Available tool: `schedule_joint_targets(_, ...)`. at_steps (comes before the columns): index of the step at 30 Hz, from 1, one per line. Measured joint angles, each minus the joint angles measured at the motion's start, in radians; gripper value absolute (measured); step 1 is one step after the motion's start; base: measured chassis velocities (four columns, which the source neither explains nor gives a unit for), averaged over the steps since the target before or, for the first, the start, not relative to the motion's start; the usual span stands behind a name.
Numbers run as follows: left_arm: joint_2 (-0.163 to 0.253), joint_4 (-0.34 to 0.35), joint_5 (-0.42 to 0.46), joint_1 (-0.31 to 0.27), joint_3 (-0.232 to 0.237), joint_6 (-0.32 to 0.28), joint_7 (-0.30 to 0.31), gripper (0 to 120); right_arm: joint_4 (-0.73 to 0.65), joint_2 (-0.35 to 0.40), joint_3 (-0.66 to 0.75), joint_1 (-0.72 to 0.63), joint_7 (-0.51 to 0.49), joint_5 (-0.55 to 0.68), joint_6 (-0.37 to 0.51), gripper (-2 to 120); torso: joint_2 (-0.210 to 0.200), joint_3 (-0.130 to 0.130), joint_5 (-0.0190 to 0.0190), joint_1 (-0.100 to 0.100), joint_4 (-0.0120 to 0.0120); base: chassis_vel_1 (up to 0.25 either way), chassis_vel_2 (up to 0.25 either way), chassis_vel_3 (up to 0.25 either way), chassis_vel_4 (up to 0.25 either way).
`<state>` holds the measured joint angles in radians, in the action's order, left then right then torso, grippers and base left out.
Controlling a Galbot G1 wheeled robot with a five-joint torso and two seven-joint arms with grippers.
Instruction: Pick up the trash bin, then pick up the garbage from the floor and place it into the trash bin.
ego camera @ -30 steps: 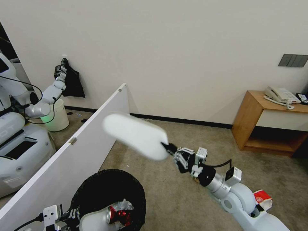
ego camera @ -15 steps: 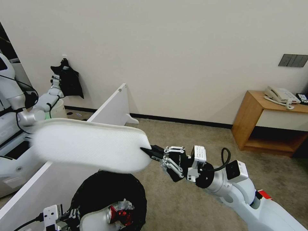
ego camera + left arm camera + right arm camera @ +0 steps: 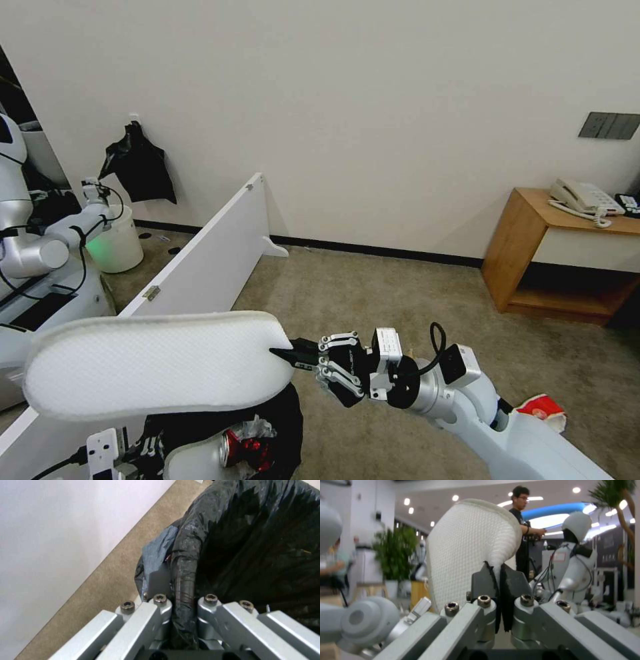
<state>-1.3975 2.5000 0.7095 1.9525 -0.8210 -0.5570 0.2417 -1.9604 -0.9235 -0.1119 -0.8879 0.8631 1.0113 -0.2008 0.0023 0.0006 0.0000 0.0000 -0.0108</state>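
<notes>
The right tool [image 3: 288, 352], clamped on a white slipper's [image 3: 153, 363] edge, has swung it leftward, now just over the trash bin [image 3: 283, 427], ready to drop. The left tool [image 3: 182, 599] grips the bin's rim. A white partition [image 3: 200, 273] stands just left

Mock hotel-style room inside a robotics lab or showroom, beige carpet [image 3: 373, 300], low white partition panel [image 3: 200, 273], wooden side cabinet [image 3: 527, 253] with a desk telephone [image 3: 581, 197], wall switch plate [image 3: 609, 125], another white robot [image 3: 27, 227] beside the partition, potted plants [image 3: 391, 552] and ceiling spotlights beyond.
</notes>
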Motion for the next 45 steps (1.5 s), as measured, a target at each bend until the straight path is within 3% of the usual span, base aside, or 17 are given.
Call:
schedule_joint_targets(6, 0.003, 0.001, 0.000, 0.004, -0.003, 0.000, 0.001, 4, 0.077, -0.039, -0.001, -0.057, 0.092, 0.054, 0.017, 1, 0.000, 0.000, 0.0002, 0.000, -0.0001, 0.000, 0.000, 0.000, 0.000)
schedule_joint_targets(14, 0.008, 0.001, 0.011, 0.004, -0.004, 0.000, 0.001, 4, 0.088, -0.052, 0.018, -0.115, 0.131, 0.141, 0.057, 1, 0.000, 0.000, 0.0001, 0.000, 0.0000, 0.000, 0.000, 0.000, 0.000)
schedule_joint_targets(31, 0.014, 0.001, 0.024, 0.004, -0.002, -0.002, 0.002, 4, 0.098, -0.031, -0.007, -0.130, 0.151, 0.117, 0.073, 1, 0.000, 0.000, 0.0001, 0.000, 0.0001, 0.000, 0.000, 0.000, 0.000)
schedule_joint_targets(45, 0.048, 0.000, 0.062, 0.012, 0.001, -0.076, 0.074, 4, 0.103, -0.005, -0.006, -0.112, 0.112, 0.017, 0.064, 1, 0.000, 0.000, 0.0000, 0.000, 0.0002, 0.000, 0.000, 0.000, 0.000)
